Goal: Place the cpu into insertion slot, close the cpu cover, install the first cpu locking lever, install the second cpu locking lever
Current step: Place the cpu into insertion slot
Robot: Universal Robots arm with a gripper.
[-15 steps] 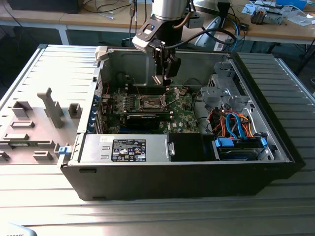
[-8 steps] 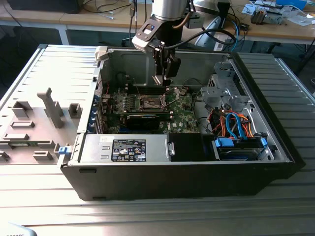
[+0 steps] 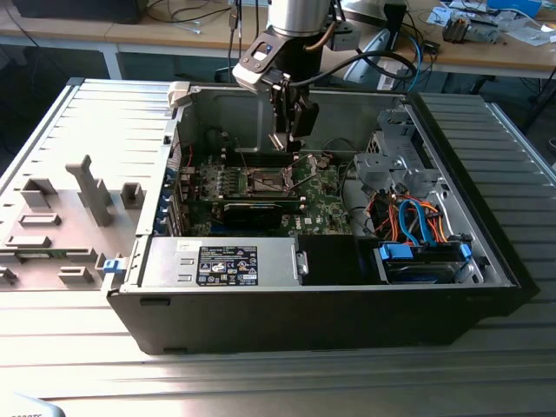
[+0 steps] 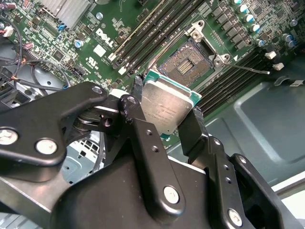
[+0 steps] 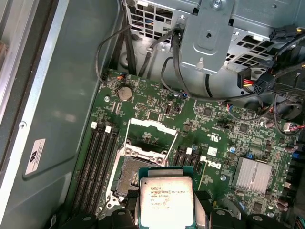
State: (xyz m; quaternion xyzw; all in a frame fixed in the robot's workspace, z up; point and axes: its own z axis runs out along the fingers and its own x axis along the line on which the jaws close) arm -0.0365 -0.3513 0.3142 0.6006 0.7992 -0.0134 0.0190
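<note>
Hand (image 4: pixel 167 112) grips the chip (image 4: pixel 161 101) by two opposite edges, above the open socket (image 4: pixel 188 64), not yet in it. I judge the chip light, stiff, with delicate underside, so I want only the edges held.

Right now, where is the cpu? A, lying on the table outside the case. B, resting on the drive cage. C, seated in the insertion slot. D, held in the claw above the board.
D: in the second wrist view the claw clamps the cpu by two opposite edges, apart from the bare insertion slot.
</note>
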